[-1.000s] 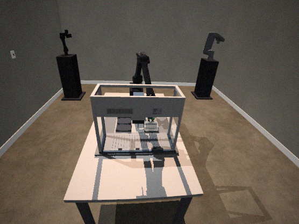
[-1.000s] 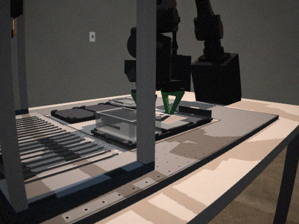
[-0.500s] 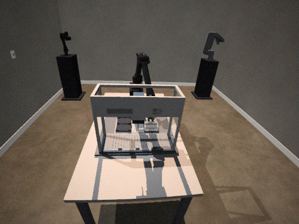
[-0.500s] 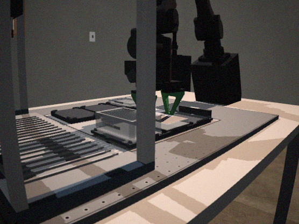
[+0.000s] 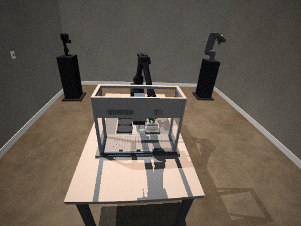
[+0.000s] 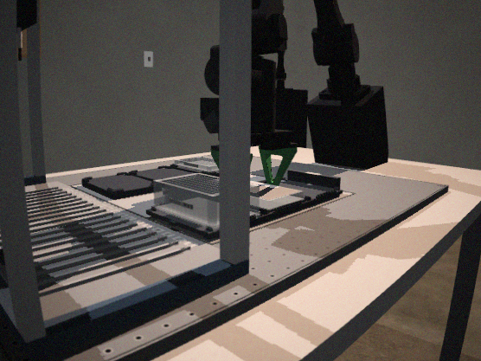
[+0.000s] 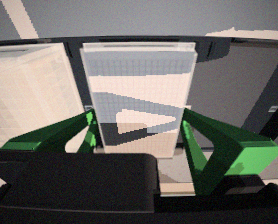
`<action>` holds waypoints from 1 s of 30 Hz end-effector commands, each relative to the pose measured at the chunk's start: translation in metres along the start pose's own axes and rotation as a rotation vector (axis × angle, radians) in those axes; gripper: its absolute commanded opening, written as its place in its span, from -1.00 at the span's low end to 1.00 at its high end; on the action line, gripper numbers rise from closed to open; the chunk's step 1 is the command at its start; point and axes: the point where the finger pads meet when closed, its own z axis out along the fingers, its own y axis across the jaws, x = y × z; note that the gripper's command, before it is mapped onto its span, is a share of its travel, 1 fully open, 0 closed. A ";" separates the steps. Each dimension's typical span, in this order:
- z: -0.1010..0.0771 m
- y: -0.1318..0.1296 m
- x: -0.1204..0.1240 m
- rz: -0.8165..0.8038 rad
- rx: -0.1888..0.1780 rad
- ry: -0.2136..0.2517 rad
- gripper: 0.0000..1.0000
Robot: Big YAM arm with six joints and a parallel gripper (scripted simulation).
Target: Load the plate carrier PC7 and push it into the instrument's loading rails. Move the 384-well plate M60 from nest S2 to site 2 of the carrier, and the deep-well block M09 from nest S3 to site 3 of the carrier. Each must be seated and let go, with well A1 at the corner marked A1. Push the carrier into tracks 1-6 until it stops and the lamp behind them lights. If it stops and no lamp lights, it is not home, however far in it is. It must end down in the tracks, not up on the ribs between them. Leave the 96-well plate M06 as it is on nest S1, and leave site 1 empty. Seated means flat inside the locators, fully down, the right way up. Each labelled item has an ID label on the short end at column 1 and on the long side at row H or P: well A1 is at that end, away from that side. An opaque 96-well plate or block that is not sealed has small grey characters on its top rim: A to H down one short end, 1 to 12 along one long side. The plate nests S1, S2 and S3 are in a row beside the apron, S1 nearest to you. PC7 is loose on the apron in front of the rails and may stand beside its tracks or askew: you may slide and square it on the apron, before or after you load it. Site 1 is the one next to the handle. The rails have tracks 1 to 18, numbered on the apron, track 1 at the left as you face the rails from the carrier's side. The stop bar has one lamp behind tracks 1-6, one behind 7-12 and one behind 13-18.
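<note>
My gripper [image 7: 139,112] with green fingers is shut on the long sides of the 384-well plate M60 [image 7: 138,95], a pale plate with a fine grid. It holds the plate over the middle site of the dark carrier PC7 [image 6: 261,211]; I cannot tell whether the plate is fully down. The clear deep-well block M09 [image 6: 186,200] sits on the carrier site beside it, farthest from the handle [image 6: 313,178]; in the wrist view the block [image 7: 35,95] is on the left. The site by the handle [image 7: 235,85] is empty. In the exterior view a frame post hides part of the gripper [image 6: 251,170].
The ribbed rails [image 6: 86,235] lie left of the carrier. Two dark empty nests [image 6: 117,183] and a pale plate on a farther nest [image 6: 196,163] stand behind it. Pale frame posts [image 6: 234,118] surround the deck. The arm's base [image 6: 346,126] is at the back right.
</note>
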 end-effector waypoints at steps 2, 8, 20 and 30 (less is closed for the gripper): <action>0.006 0.004 -0.006 0.000 -0.005 -0.001 -1.00; 0.006 0.004 -0.006 0.000 -0.005 -0.001 -1.00; 0.007 0.004 -0.006 0.001 -0.004 -0.001 0.92; 0.007 0.004 -0.006 0.001 -0.004 -0.001 0.92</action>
